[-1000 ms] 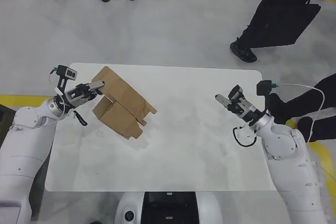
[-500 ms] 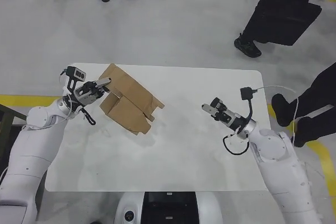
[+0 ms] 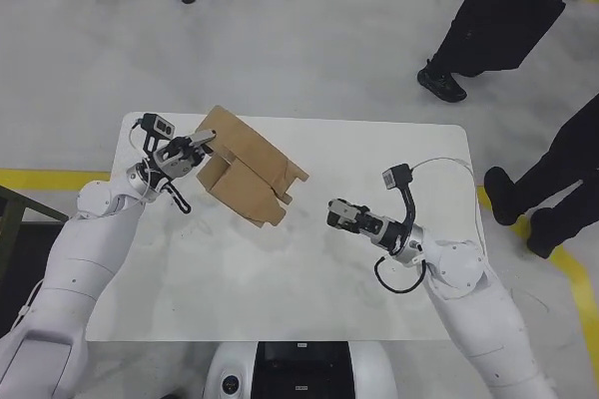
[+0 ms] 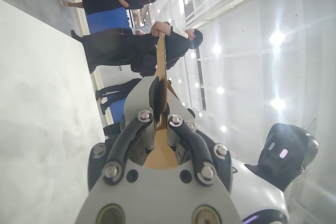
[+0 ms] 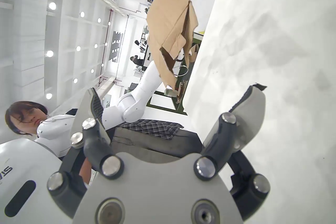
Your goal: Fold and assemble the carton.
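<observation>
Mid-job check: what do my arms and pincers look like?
The left arm and right arm have smooth white shells, each with a looped black cable at the wrist. The left pincer and right pincer each have two pale grey curved fingers on black link bars with silver bolts and dark ribbed pads.

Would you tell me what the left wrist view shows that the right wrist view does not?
Left wrist view: the left gripper shut on the thin edge of the carton. Right wrist view: the right gripper open above the table, with the carton's broad faces and flaps farther off. Both: the carton and the white table.
</observation>
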